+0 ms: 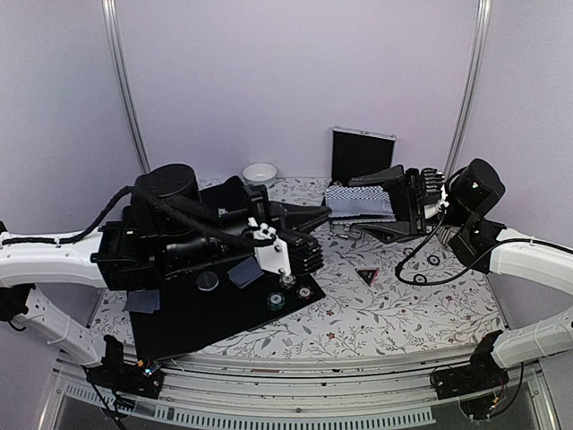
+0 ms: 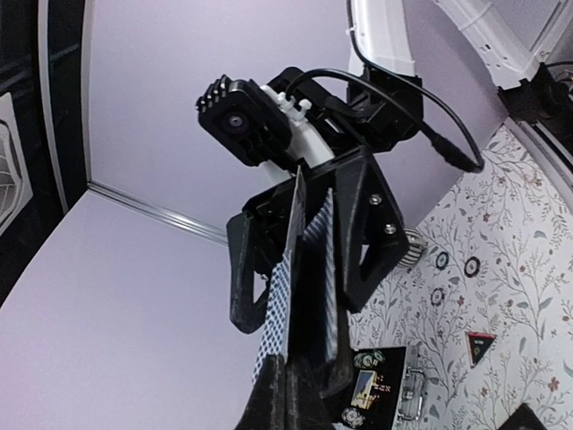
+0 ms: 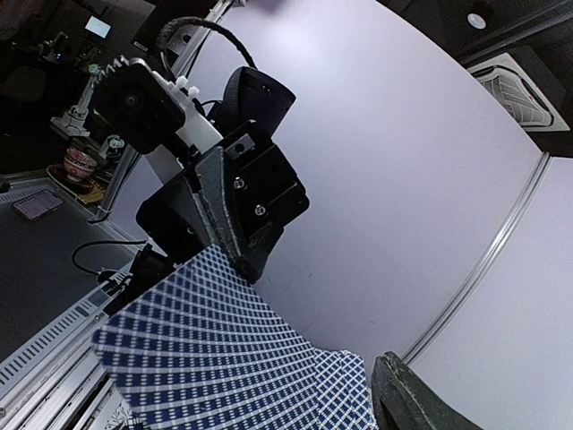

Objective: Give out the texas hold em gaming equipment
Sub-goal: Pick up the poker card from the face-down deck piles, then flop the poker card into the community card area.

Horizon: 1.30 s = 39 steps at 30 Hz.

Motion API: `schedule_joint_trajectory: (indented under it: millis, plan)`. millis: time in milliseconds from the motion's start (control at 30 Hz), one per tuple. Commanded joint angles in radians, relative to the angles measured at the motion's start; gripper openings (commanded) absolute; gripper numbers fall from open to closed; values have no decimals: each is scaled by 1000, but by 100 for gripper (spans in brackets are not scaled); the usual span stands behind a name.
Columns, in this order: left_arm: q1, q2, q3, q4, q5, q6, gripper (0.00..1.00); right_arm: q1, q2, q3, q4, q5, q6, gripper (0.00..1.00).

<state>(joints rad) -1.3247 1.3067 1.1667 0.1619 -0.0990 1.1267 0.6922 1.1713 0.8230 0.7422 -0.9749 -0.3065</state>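
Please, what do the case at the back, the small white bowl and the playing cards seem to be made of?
The case: black panels with bright silver edging, probably aluminium trim; the panel material is unclear. The small white bowl: smooth plain white, likely ceramic or plastic. The playing cards: thin sheets with printed blue-grey check backs, likely coated paper or plastic.

The left arm point(image 1: 54, 255) reaches in from the left with its bulky wrist raised. The left end effector point(image 1: 322, 213) points rightward, its jaws pinched tight on the edge of the playing cards point(image 3: 215, 358). The right arm point(image 1: 528, 255) bends in from the right, forearm lifted. The right end effector point(image 1: 358, 206) faces leftward, nearly tip to tip with the other, its fingers set wide across the same cards.
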Motion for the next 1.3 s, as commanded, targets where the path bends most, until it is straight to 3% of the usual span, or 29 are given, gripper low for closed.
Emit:
schedule_joint_trajectory:
  millis: [0,367,600,767,900,1133,1267]
  plan:
    - [-10,-1,37,130,-74,-121,0,-8,-15,7,22,8,7,62]
    - [9,-39,4,426,-57,-510,0,-8,-10,8,24,10,4,62]
    - [144,-147,-60,578,-348,-931,0,-8,-9,4,28,9,4,62]
    - [332,-256,-166,373,-662,-1360,0,-7,-7,9,31,5,6,62]
    - [499,-381,-301,118,-740,-1799,0,-8,-11,9,32,3,7,62]
    - [790,-494,-515,-209,-542,-2378,0,-8,-12,15,31,-1,10,62]
    - [950,-540,-693,-175,-398,-2551,0,-8,-16,11,30,0,12,62]
